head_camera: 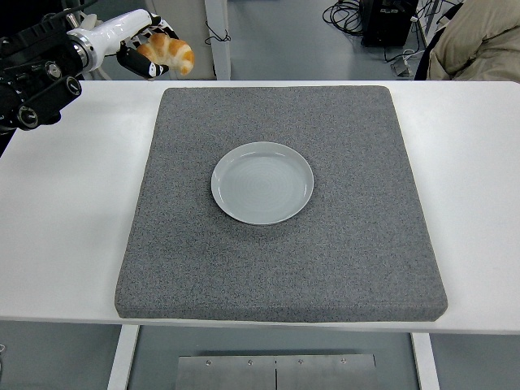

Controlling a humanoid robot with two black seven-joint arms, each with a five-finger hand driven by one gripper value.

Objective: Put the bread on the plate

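A golden-brown bread roll [169,52] hangs high in the air at the upper left, past the mat's far-left corner. My left hand [148,50] is shut on it, with white and black fingers curled around its left side. The pale blue-grey plate [262,182] lies bare on the grey mat [341,244], well to the right of and below the roll. My left arm [36,77] comes in from the upper left edge. The right arm is out of view.
The mat covers most of the white table [65,244]. Beyond the far edge stand a white post [216,36], cables and a black box [388,20] on the floor, and a beige bundle [479,41] at the top right.
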